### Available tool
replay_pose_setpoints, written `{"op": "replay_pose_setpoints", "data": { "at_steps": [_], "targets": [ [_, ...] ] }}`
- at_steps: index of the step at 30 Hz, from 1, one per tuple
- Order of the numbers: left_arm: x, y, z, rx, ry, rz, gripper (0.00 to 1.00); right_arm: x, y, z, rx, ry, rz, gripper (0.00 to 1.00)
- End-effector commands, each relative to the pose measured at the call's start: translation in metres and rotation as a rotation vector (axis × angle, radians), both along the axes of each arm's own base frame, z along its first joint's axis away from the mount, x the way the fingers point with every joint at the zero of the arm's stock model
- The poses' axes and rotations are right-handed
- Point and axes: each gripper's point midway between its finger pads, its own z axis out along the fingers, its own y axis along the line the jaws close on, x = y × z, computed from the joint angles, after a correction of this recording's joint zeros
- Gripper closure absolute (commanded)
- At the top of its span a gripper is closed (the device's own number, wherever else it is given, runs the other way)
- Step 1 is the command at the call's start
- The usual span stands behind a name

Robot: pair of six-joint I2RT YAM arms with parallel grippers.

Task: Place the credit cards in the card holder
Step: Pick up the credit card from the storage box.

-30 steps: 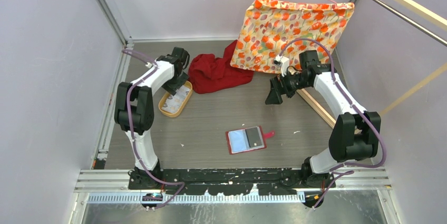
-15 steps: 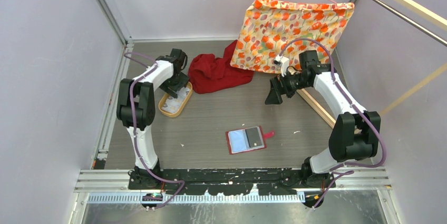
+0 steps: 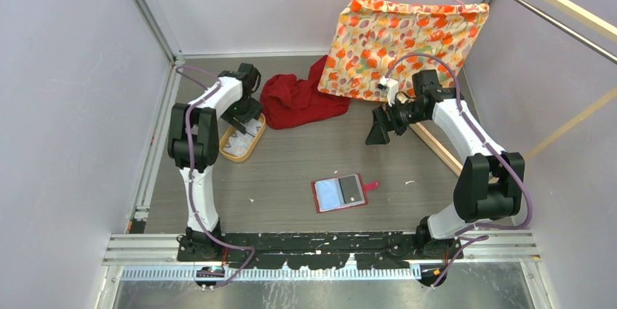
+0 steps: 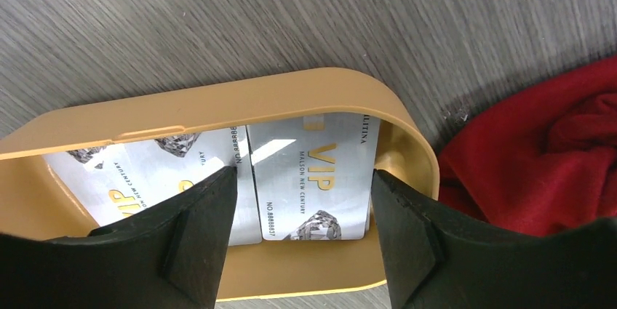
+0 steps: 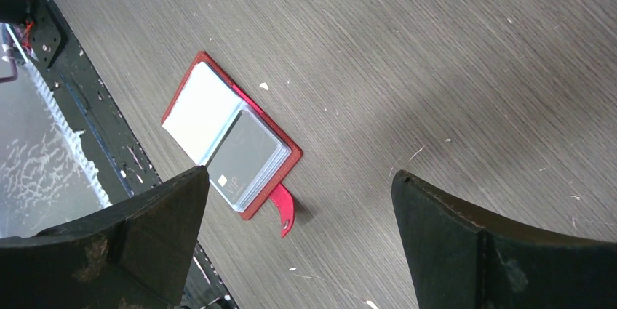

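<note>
Flanking one credit card point(image 4: 314, 171), the left end effector point(image 4: 302, 187) gapes.

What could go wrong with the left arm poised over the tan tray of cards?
1. The card between the open jaws lies flat, edge to edge with its neighbour; the jaws might slip off it or drag both.
2. One jaw sits close to the tray wall and could catch it, shoving the tray.

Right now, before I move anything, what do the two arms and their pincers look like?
The left arm and right arm have white shells with black joints; a purple cable runs along each. The left pincer and right pincer each have two broad, wedge-shaped matte black fingers.
</note>
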Motion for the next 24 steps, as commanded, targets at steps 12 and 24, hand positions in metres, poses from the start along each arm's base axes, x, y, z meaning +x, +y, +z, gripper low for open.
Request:
{"op": "replay_pose_setpoints", "data": {
  "at_steps": [12, 24],
  "targets": [
    [0.004, 0.005, 0.012, -0.026, -0.031, -0.003, 0.54, 0.001, 0.004, 0.010, 0.028, -0.029, 0.024, 0.00],
    [0.004, 0.010, 0.032, -0.016, -0.137, -0.003, 0.54, -0.001, 0.005, 0.010, 0.035, -0.027, 0.034, 0.00]
  ]
}}
